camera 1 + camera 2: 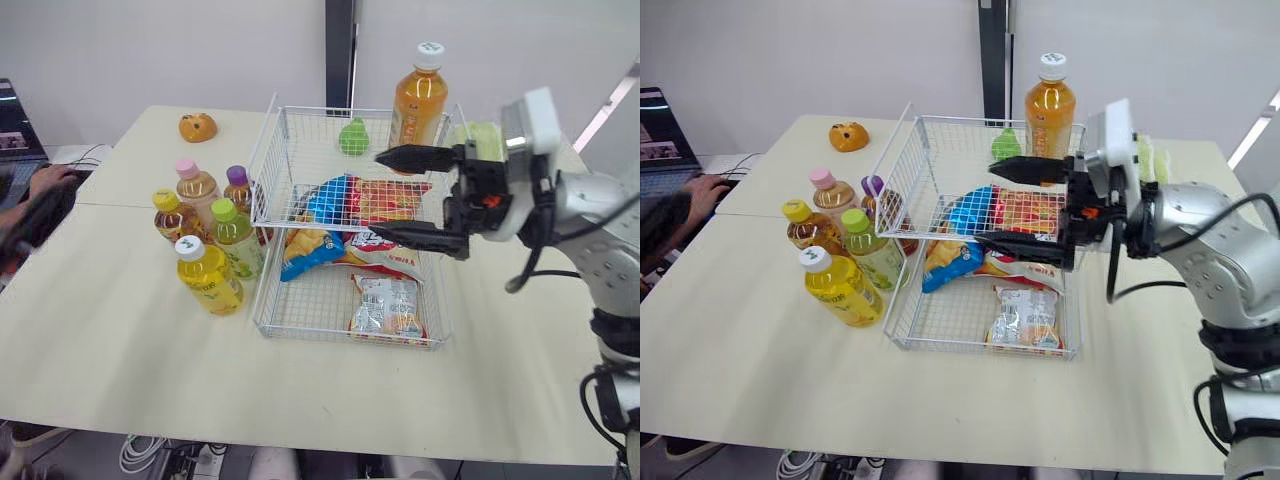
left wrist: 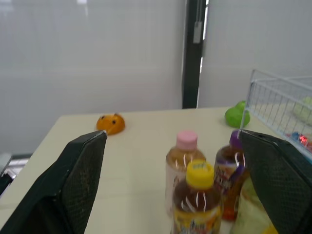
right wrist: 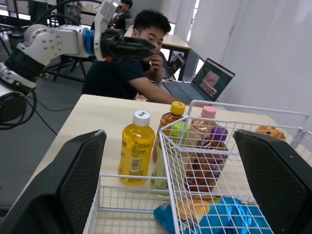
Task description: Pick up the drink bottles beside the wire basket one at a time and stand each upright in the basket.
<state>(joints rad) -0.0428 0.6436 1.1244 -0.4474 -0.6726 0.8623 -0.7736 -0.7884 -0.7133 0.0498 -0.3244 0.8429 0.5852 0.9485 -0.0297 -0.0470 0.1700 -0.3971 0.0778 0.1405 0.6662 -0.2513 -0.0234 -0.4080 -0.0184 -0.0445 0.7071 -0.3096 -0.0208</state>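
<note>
Five drink bottles stand upright in a cluster on the table (image 1: 110,340), just beside the left wall of the wire basket (image 1: 330,110). A yellow bottle (image 1: 208,277) with a white cap is nearest the camera and a green-capped bottle (image 1: 236,238) stands close against the wire. With them are a yellow-capped bottle (image 1: 170,218) of brown drink, a pink-capped bottle (image 1: 196,185) and a purple-capped bottle (image 1: 238,190) behind. Each carries a wrap label, its print too small to read. An orange bottle (image 1: 419,98) with a white cap stands upright at the basket's far right corner; whether it is inside or just behind the wire cannot be told. Snack packets (image 1: 385,305) in blue, red and silver lie in the basket, their lettering illegible. The right gripper (image 1: 398,195) hovers above those packets, fingers spread wide and holding nothing. The left gripper (image 2: 171,135), seen in its wrist view, is likewise wide open and empty, facing the cluster. An orange toy (image 1: 198,127) sits at the table's far left, and a green toy (image 1: 352,137) by the basket's far side. A person (image 3: 117,78) sits at a laptop (image 3: 210,80) off the table's left end.
</note>
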